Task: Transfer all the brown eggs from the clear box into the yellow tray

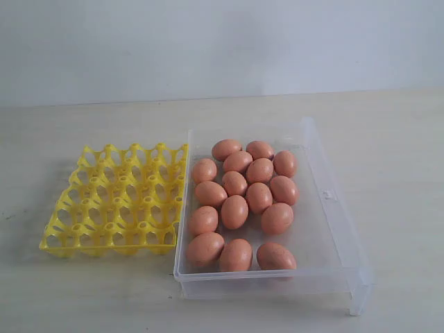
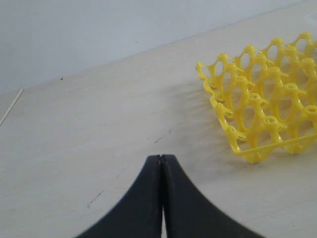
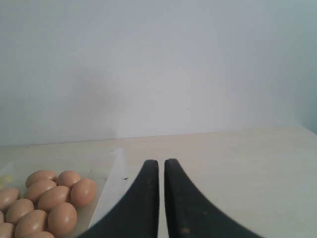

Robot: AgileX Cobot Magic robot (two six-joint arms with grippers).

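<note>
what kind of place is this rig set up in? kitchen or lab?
Probably a lab test bench, not a kitchen: a pale wood-look tabletop against a blank white wall, holding a bright yellow plastic egg tray and a clear plastic box of smooth brown eggs.

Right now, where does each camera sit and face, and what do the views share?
Exterior view: off the arms, looking down on the table with the yellow tray, clear box and brown eggs; no robot part shows.
Left wrist view: on the left arm, facing the yellow tray's corner past the shut left claw.
Right wrist view: on the right arm, facing the wall past the right claw, with some brown eggs.
Shared: exterior and left wrist both show the yellow tray; exterior and right wrist the brown eggs.
</note>
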